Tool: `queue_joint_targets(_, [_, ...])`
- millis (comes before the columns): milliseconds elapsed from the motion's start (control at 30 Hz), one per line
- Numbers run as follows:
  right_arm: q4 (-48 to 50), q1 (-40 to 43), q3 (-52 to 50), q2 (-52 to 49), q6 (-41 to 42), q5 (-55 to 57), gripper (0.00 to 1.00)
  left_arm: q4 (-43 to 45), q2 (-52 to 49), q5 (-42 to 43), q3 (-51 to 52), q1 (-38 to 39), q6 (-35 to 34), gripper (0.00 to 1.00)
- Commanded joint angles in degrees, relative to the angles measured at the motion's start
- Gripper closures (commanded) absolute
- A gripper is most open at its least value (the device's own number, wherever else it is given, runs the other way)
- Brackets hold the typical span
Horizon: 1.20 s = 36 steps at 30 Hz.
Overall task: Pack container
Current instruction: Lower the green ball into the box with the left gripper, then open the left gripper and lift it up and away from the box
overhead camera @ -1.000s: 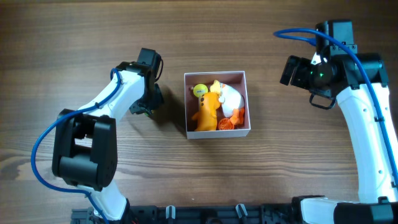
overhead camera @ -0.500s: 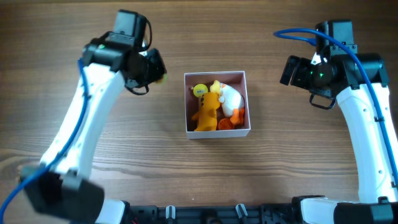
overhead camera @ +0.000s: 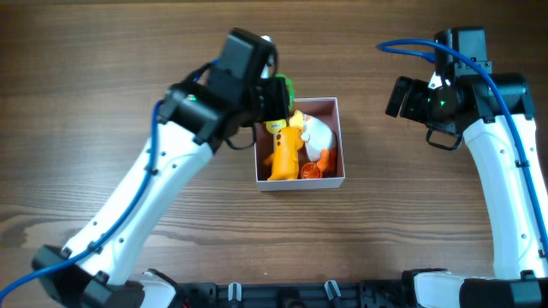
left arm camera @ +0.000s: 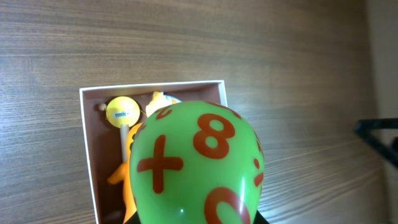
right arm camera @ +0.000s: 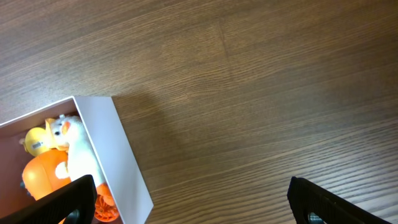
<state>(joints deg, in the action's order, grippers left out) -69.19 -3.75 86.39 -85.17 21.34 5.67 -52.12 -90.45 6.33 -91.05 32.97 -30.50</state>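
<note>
The container [overhead camera: 301, 182] is a square white-walled box with a dusty-pink inside at the table's middle. It holds an orange plush [overhead camera: 284, 154], a white duck [overhead camera: 318, 133], a yellow ball [overhead camera: 276, 126] and an orange wheel [overhead camera: 310, 170]. My left gripper [overhead camera: 276, 94] is shut on a green egg-shaped toy [left arm camera: 199, 162] with orange "+", "8" and "0" marks, and holds it above the container's far-left corner [left arm camera: 152, 86]. My right gripper [overhead camera: 401, 97] is open and empty, to the right of the container [right arm camera: 121, 155]; its jaws show in the right wrist view [right arm camera: 199, 208].
Bare wood-grain table [overhead camera: 411, 222] lies all round the container. The right arm's blue cable [overhead camera: 411, 44] loops at the far right. A dark part [left arm camera: 379, 134] shows at the right edge of the left wrist view.
My left arm has lifted from the table at the left and swung right, carrying the green toy over the container's far-left corner. The right arm has not moved.
</note>
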Motion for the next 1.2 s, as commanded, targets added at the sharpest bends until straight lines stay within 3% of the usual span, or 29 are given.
queue_joint_targets(0, [0.2,0.1,0.3,0.2,-0.3,1.0,0.0,0.3,-3.9,-6.0,-0.5,2.7,0.3,0.85])
queue_joint_targets(167, [0.2,0.1,0.3,0.2,-0.3,1.0,0.0,0.8,-10.3,-6.0,-0.5,2.9,0.3,0.82])
queue_joint_targets(233, [0.2,0.1,0.3,0.2,-0.3,1.0,0.0,2.1,-12.6,-6.0,-0.5,2.9,0.3,0.74])
queue_joint_targets(333, [0.2,0.1,0.3,0.2,-0.3,1.0,0.0,2.7,-14.8,-6.4,-0.5,2.9,0.3,0.73])
queue_joint_targets(500, [0.2,0.1,0.3,0.2,-0.3,1.0,0.0,1.6,-15.8,-13.1,-0.5,2.9,0.3,0.68])
queue_joint_targets(700, [0.2,0.1,0.3,0.2,-0.3,1.0,0.0,-0.2,-15.9,-13.7,-0.5,2.9,0.3,0.62])
queue_joint_targets(833, [0.2,0.1,0.3,0.2,-0.3,1.0,0.0,-0.8,-15.9,-13.9,-0.3,2.9,0.3,0.34])
queue_joint_targets(867, [0.2,0.1,0.3,0.2,-0.3,1.0,0.0,-1.1,-15.9,-13.9,-0.3,2.9,0.3,0.19])
queue_joint_targets(900, [0.2,0.1,0.3,0.2,-0.3,1.0,0.0,-1.4,-15.9,-13.9,-0.4,2.9,0.3,0.13])
queue_joint_targets(1000, [0.2,0.1,0.3,0.2,-0.3,1.0,0.0,-1.7,-15.9,-13.9,-0.3,2.9,0.3,0.07])
queue_joint_targets(1167, [0.2,0.1,0.3,0.2,-0.3,1.0,0.0,-1.5,-15.8,-14.0,-0.4,2.9,0.3,0.07])
